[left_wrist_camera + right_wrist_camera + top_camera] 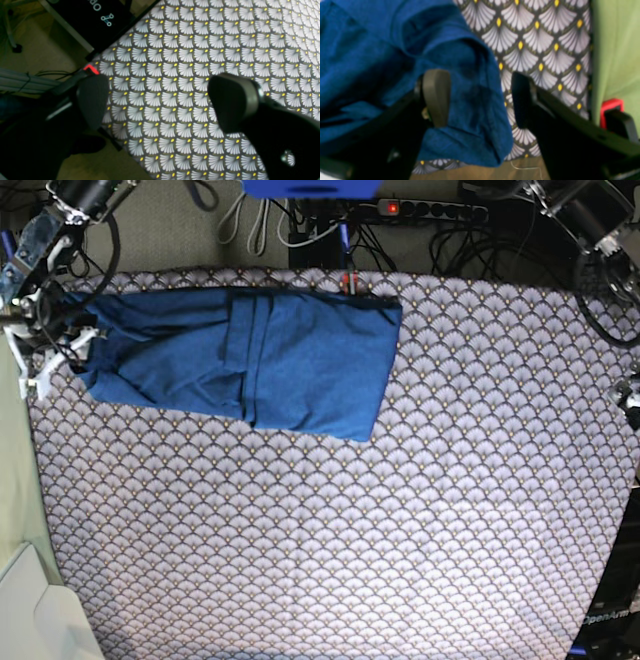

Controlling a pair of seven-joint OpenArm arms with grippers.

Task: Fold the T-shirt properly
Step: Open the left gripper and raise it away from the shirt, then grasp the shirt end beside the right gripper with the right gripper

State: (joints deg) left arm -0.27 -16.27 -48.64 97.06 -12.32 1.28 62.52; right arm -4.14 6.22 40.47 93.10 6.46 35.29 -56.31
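So the big grey tablecloth [400, 510] with its fan shapes fills most of the base view. On it, in the upper left of the frame, lies the blue T-shirt [250, 355], folded into a long band. At its left end sits the right gripper [480, 100], jaws apart, with the cloth's edge lying between them; I cannot tell if it has hold. Over at the right edge, the left gripper [157, 100] hangs wide open above bare tablecloth, holding nothing.

A black panel [90, 20] beside the tabletop carries pale, upside-down letters cut off by the frame edge, plus a small node-and-line logo; nothing reads fully.
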